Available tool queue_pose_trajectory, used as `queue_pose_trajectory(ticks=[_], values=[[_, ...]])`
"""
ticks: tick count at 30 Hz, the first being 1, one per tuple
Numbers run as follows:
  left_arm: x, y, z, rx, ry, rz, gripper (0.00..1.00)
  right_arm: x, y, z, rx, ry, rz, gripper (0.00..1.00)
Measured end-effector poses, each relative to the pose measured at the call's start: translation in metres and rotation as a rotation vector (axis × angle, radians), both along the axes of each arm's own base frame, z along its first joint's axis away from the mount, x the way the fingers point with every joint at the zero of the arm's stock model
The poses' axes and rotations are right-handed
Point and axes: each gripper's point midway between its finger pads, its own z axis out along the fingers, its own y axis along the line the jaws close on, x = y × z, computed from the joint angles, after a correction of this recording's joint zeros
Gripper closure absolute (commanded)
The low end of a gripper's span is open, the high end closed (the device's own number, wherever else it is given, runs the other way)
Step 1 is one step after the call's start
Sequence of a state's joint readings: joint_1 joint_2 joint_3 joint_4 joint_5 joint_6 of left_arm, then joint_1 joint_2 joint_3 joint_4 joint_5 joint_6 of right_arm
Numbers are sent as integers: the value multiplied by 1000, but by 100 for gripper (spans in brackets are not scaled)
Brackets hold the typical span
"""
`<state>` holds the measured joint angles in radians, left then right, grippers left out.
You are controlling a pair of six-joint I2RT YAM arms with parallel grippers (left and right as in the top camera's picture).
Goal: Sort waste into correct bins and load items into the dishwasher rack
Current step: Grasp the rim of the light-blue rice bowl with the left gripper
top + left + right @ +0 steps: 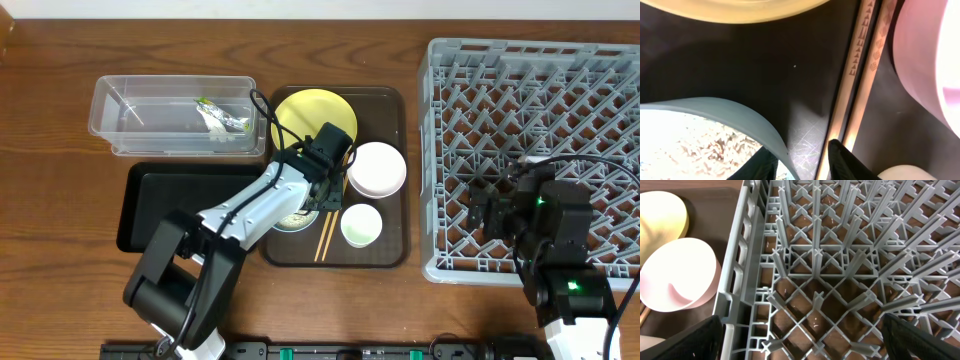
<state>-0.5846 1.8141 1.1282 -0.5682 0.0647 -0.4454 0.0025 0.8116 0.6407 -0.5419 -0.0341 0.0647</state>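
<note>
I count one yellow plate [312, 115], two bowls, namely a white bowl [377, 168] and a light blue bowl [740, 114], one cup [361, 225], two chopsticks [326, 238], one wrapper [222, 118], one clear tub [175, 115], one black tray [170, 205], one brown tray [392, 105] and one rack [530, 150].

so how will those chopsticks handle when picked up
The chopsticks look thin, stiff and light, so they should lift without bending. Lying flat, side by side on the brown tray, they leave little to pinch, and one could slip free. They may roll or pivot if nudged.
</note>
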Motion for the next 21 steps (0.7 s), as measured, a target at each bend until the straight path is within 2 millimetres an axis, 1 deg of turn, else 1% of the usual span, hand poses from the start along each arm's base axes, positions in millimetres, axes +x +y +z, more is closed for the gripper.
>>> queue_pose_trajectory(ticks=[1,5,9,10,11,14,21], values=[[0,0,0,0,0,0,68,0,0,0,0,0,0,1],[-3,2,-1,9,14,0,73,0,0,0,0,0,0,1],[-7,4,-2,18,28,2,81,0,0,0,2,0,-2,1],[-7,5,-2,18,29,3,81,0,0,0,2,0,-2,1],[-7,5,-2,19,30,3,86,0,0,0,2,0,-2,1],[-8,5,-2,20,32,4,93,0,0,0,3,1,-2,1],[-8,7,-1,42,23,-1,94,0,0,0,3,1,-2,1]])
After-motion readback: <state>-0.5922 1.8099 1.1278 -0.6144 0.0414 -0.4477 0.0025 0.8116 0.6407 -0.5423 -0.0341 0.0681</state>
